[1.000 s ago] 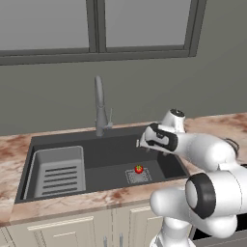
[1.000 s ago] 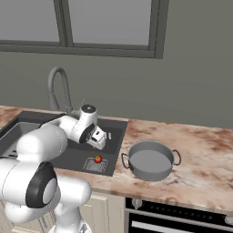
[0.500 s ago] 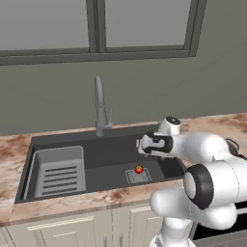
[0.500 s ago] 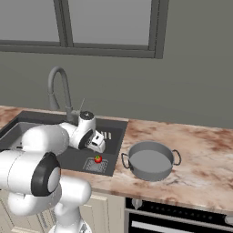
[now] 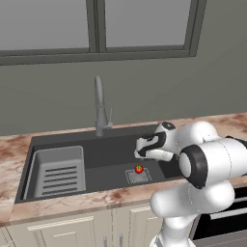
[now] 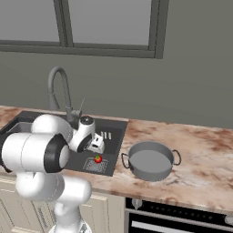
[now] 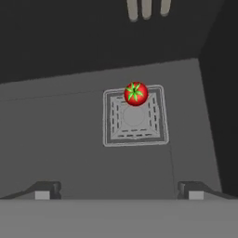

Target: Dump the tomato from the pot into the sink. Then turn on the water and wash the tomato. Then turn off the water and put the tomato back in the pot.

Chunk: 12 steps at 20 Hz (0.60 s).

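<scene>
Gripper: I have the gripper [image 7: 118, 188] spread wide and empty, pointed down into the sink [image 5: 111, 154], so it can drop over the fruit.
Tomato: the tomato [image 7: 135, 93] sits on the far edge of the drain grate [image 7: 134, 116], stem up; nothing touches it.
Arm: compared with a second ago I have brought the hand lower and closer to the basin floor; jaws unchanged.
Faucet: the faucet [image 5: 100, 108] shows no stream that I can see.
Pot: the pot [image 6: 150, 160] stands empty on the counter [image 6: 200, 150], just right of the sink, ready for the return.
Rack: the ribbed rack [image 5: 59, 171] fills the basin's left part, well apart.
</scene>
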Available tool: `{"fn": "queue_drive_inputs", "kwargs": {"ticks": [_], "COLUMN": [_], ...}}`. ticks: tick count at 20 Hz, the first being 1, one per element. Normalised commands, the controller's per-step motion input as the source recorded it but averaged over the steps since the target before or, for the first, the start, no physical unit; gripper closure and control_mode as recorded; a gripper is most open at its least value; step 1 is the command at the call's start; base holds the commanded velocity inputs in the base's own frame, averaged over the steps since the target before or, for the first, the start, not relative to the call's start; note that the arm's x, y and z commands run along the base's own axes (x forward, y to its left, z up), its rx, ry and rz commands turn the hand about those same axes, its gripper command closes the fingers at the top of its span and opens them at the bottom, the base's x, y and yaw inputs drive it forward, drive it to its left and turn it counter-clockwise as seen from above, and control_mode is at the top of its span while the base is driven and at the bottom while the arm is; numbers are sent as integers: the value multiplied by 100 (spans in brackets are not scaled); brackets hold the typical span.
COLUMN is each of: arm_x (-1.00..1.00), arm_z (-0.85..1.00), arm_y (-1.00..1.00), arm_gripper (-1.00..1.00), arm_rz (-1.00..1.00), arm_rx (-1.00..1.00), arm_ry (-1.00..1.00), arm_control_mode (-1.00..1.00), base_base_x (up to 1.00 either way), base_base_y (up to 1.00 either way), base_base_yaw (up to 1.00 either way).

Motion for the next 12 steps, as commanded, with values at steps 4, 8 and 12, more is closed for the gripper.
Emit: {"fn": "queue_drive_inputs", "kwargs": {"ticks": [4, 8, 12], "arm_x": [11, 9, 15], "arm_z": [-26, -30, -30], "arm_y": [3, 0, 0], "arm_gripper": [-100, -100, -100], "arm_rz": [4, 2, 2], "arm_rx": [-6, -8, -6], "arm_ry": [-8, -5, -2], "arm_control_mode": [-100, -100, -100], "base_base_x": [0, 0, 0], "base_base_y": [0, 0, 0], "base_base_yaw": [0, 0, 0]}}
